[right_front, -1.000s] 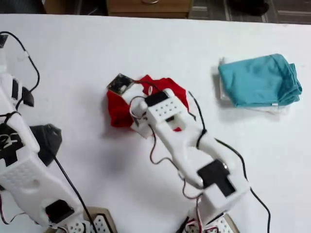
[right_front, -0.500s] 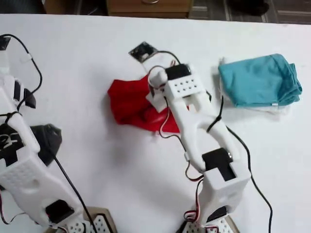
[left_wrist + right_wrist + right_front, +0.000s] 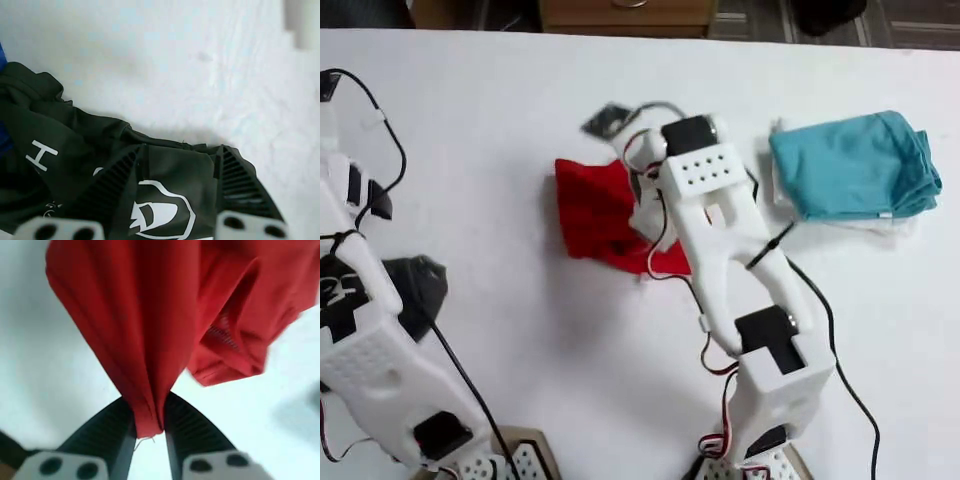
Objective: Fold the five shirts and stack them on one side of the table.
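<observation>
Beside the teal shirt (image 3: 855, 165), which lies folded at one side of the bench (image 3: 500, 90), progress is partial.

Finding one: the teal shirt sits on a white layer (image 3: 870, 226) that peeks out from under its near edge. Whether that layer is a second folded shirt cannot be told. On that evidence one shirt, perhaps two, is folded and stacked, and at least two are left to do.

Finding two: the red shirt (image 3: 595, 210) lies near the teal shirt, toward the middle of the bench. It is apart from the teal shirt and is bunched, not folded flat. The right arm (image 3: 740, 270) stands over the edge of the red shirt nearer the teal one. Its jaws are closed to a narrow gap on a gathered fold of the red shirt. The right wrist view shows the cloth pinched between both fingers and fanning out beyond their tips. This appears to be the shirt in hand.

Finding three: the black shirt (image 3: 417, 288) lies crumpled well apart from the teal shirt, at the opposite side of the bench, partly under the left arm (image 3: 370, 360). The left jaws stand spread wide over it, one finger on each side of a white printed emblem, gripping nothing that can be seen. A sliver of blue cloth (image 3: 2, 100) shows beside the black shirt; what it belongs to cannot be told.
</observation>
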